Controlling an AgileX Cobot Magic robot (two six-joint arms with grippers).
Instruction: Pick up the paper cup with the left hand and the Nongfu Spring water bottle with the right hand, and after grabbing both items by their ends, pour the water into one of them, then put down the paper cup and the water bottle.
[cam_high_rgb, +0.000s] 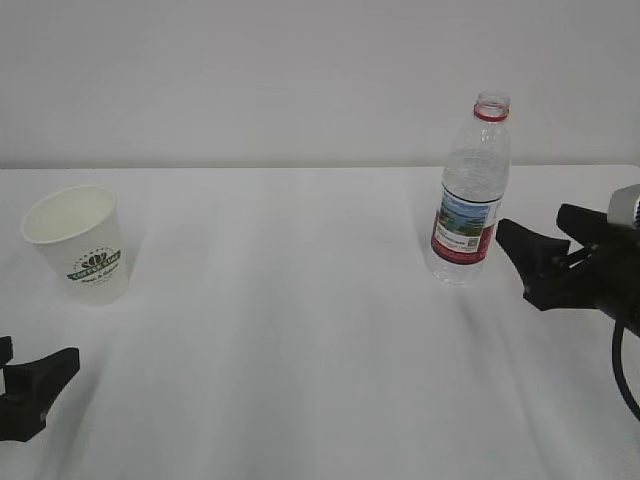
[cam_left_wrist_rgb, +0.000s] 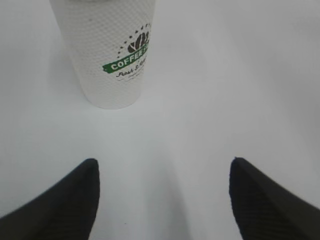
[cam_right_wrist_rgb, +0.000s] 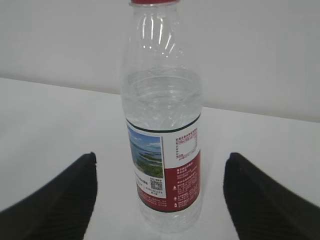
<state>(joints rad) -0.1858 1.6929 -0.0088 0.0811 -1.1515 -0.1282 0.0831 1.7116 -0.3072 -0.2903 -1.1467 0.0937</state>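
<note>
From outside, the small white tapered paper cup (cam_high_rgb: 77, 243) stands far left on the white worktop (cam_high_rgb: 300, 330), the tall clear ribbed plastic bottle (cam_high_rgb: 470, 190) right. My left hand (cam_left_wrist_rgb: 162, 192) gapes empty before the cup. My right hand (cam_right_wrist_rgb: 159, 192) gapes empty before the bottle.

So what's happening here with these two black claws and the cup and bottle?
Nothing is held yet. The left gripper is open, with the paper cup standing upright on the white table ahead of it and a bit to its left. The right gripper is also open and lined up with the uncapped water bottle, which stands upright and holds some water. Both look set to move in and grab.
</note>
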